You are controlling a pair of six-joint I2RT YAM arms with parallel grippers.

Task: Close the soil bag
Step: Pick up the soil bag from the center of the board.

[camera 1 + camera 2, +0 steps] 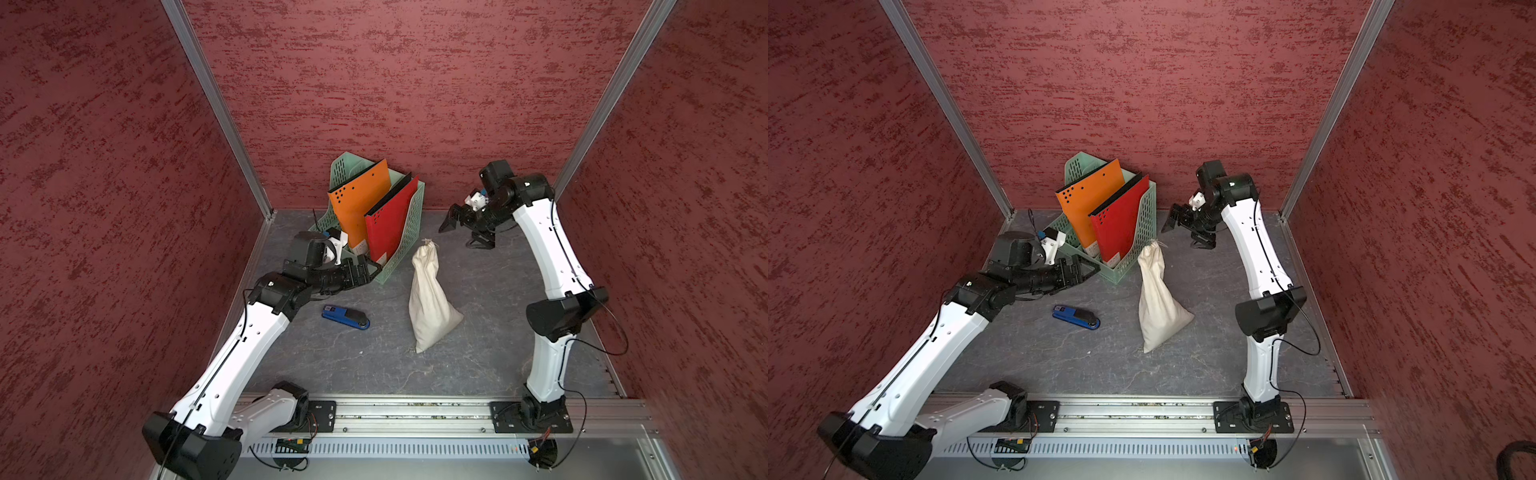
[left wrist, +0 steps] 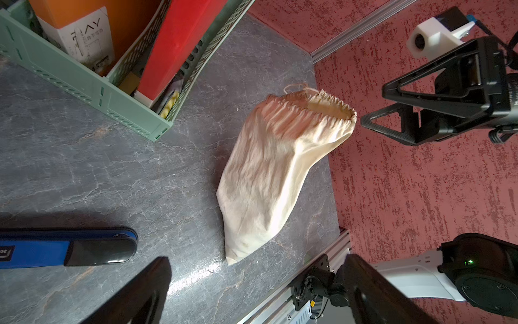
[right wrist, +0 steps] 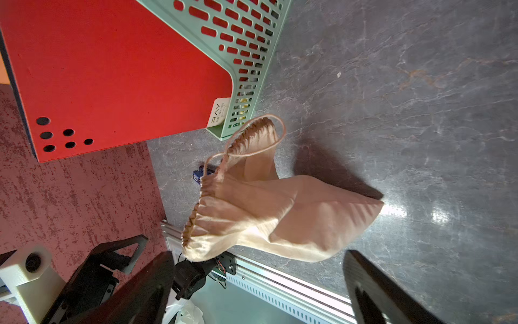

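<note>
Cream cloth soil bag (image 1: 430,299) stands mid-table, neck up, mouth partly gaping; blue stapler (image 1: 345,318) lies at its 9 o'clock; left gripper (image 1: 371,270) hovers at 10, jaws wide, empty; green file rack (image 1: 411,224) at 11; right gripper (image 1: 460,237) at 1, likewise spread, holding nothing.

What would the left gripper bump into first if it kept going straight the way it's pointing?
Most likely the soil bag. The left gripper, jaws open, points at the bag's side, and nothing else shows between them in the left wrist view. Its exact height is hard to judge.
</note>
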